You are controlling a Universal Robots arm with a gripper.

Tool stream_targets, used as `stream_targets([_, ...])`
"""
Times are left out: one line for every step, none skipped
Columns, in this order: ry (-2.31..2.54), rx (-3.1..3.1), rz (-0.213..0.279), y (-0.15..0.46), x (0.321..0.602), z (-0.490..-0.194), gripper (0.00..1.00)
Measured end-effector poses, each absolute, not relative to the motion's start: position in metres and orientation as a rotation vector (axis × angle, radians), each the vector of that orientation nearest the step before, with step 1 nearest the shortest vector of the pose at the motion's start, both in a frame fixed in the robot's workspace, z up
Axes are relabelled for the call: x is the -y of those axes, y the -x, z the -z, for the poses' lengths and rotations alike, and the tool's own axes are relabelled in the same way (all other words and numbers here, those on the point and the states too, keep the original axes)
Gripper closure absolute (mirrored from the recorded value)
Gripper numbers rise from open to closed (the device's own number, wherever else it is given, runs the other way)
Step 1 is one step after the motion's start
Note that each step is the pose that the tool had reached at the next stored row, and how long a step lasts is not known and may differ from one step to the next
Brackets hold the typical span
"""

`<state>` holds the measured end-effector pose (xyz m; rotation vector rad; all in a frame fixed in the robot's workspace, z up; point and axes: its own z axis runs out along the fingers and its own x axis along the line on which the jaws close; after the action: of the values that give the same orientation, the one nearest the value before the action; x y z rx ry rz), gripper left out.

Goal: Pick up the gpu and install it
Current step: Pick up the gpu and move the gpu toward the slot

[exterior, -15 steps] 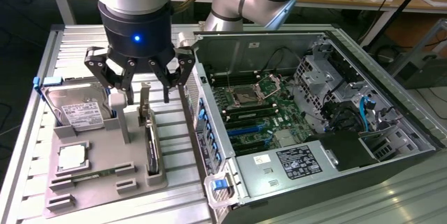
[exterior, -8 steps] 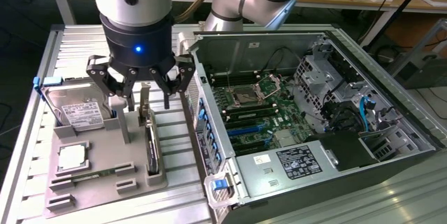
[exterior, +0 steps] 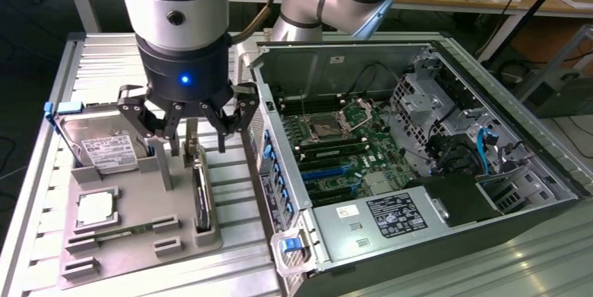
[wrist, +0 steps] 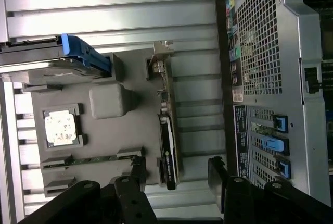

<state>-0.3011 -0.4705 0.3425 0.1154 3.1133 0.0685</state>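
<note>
Computer case (exterior: 352, 46): large tower lying on its side with the side panel off, on the exterior view's right. Inside it are a green motherboard (exterior: 343, 151), a labelled power supply (exterior: 389, 214) and loose cables.
Worktop (exterior: 102, 68): ribbed metal surface that carries both the case and the tray.
Robot arm (exterior: 176, 5): silver and black, reaching straight down over the tray, just beside the case's rear panel.
Parts tray (exterior: 139, 248): grey moulded holder on the exterior view's left, with a shaped seat for each part.
Tray contents: a silver hard drive (exterior: 102, 148) with a white label, the gpu, a square processor (exterior: 96, 208) and a slim RAM stick (exterior: 121, 232).
Gripper (exterior: 191, 146): released, fingers spread wide and holding nothing, hovering over the tray.
Gpu (exterior: 202, 200): thin dark card standing on its edge in a slot of the tray, on the side nearest the case. It is not yet lifted.
Gripper to gpu: the card lies directly below. Its long axis runs parallel to the case's rear panel, toward the tray's near edge. In the wrist view one finger (wrist: 138, 174) stands on each side of the card (wrist: 167, 130), apart from it, so the thin edge lines up with the gap.
</note>
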Motion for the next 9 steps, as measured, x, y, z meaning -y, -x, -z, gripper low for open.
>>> stream_targets([-0.115,-3.113,-0.068,0.301,0.471,-0.341,0.40])
stream_targets([-0.115,-3.114,-0.068,0.301,0.472,-0.340,0.40])
stream_targets([-0.115,-3.114,-0.069,0.301,0.473,-0.339,0.40])
stream_targets([-0.115,-3.114,-0.069,0.301,0.473,-0.338,0.40])
stream_targets([-0.115,-3.114,-0.069,0.301,0.474,-0.336,0.40])
stream_targets([-0.115,-3.115,-0.069,0.301,0.475,-0.335,0.40])
stream_targets([-0.116,-3.114,-0.069,0.301,0.475,-0.334,0.40])
stream_targets([-0.116,-3.115,-0.069,0.301,0.475,-0.332,0.40])
stream_targets([-0.115,-3.115,-0.069,0.301,0.476,-0.330,0.40])
